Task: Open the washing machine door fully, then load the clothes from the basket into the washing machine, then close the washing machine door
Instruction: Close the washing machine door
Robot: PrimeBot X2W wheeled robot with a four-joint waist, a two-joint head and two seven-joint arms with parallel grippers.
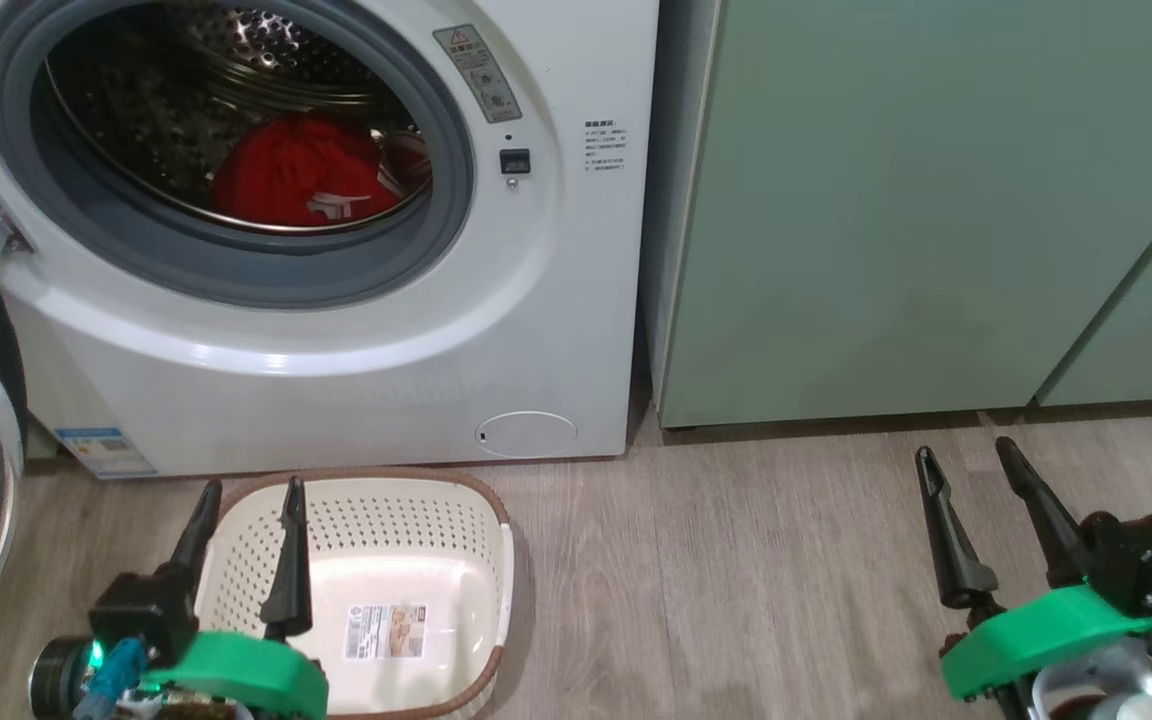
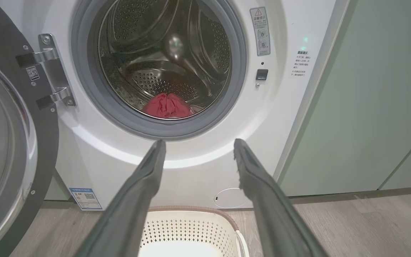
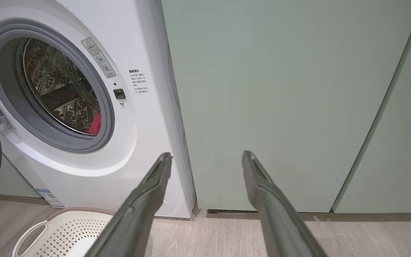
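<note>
Now, look to 11 o'clock in your head view: the red clothes (image 1: 301, 170) lie bunched inside the steel drum (image 1: 236, 60), low in the opening at about its 5 o'clock, with a bit of white print showing. Around them runs the grey gasket (image 1: 446, 150) of the white washing machine (image 1: 336, 400). The washing machine door (image 2: 46, 142) stands swung open at your 9 o'clock, hinged on the machine's left side. On the floor just in front of the machine, at your 7 o'clock, sits the cream basket (image 1: 481, 490), its floor label (image 1: 386, 630) showing. Your left gripper (image 1: 253, 486) hovers above the basket's left half, fingers spread wide and holding nothing. Your right gripper (image 1: 965, 449) is at 4 o'clock, well apart from the basket, over the wood floor (image 1: 736, 580), also spread wide and holding nothing. Pale green cabinets (image 1: 886, 200) stand at 2 o'clock, right beside the machine.
</note>
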